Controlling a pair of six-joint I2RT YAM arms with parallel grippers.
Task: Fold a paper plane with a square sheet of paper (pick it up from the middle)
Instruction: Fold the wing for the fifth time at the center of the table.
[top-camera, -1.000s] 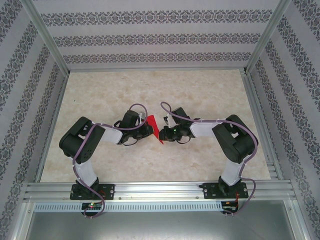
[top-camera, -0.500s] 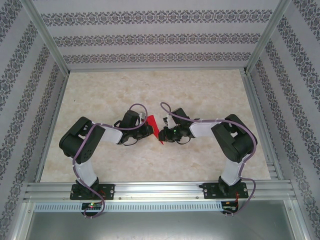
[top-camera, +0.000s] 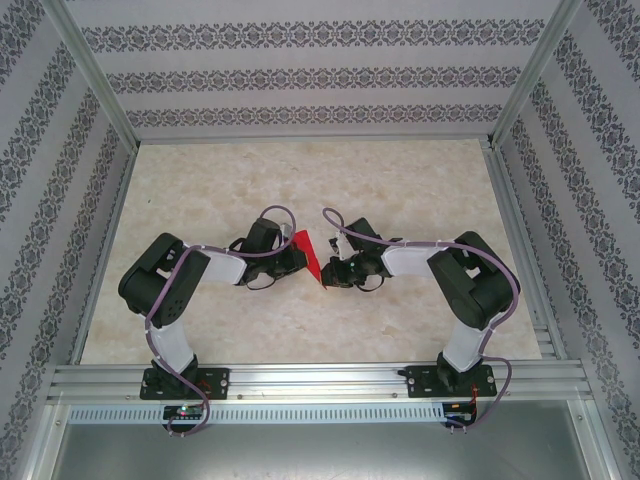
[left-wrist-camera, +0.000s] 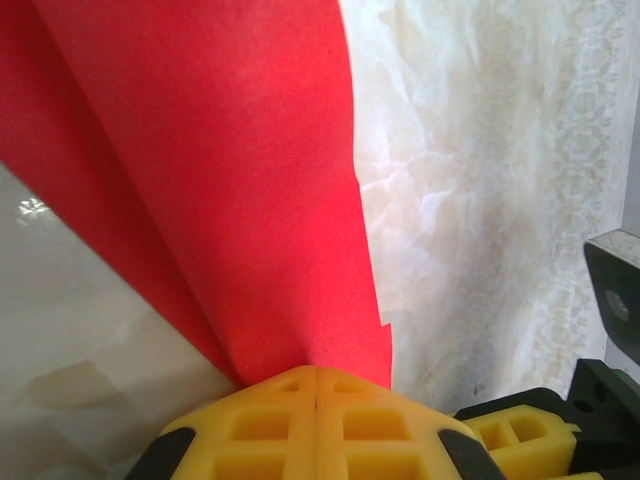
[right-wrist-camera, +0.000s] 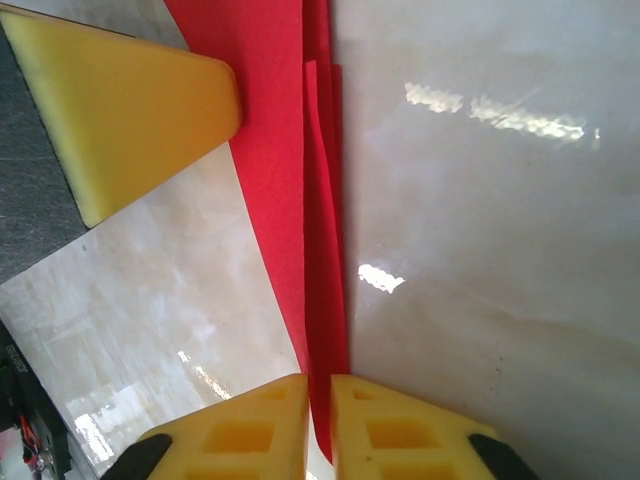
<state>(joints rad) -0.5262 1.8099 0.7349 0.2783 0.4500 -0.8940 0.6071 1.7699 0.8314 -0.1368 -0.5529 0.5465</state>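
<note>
From above, the paper is a red sliver, too small to show its folds or outline. In the left wrist view it runs off the top and left edges, and its near end vanishes between the pressed-together fingers of the left gripper, which the bottom edge cuts off. In the right wrist view it leaves the top edge, its near tip showing between the right gripper's fingers.

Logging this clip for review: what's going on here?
Both arms meet over the middle of the table, the left pinching the red paper sheet, the right at its edge. The left fingers are shut on one part of it, and the right fingers are parted around a narrow, layered fold. It is mid-fold, not yet a plane.
</note>
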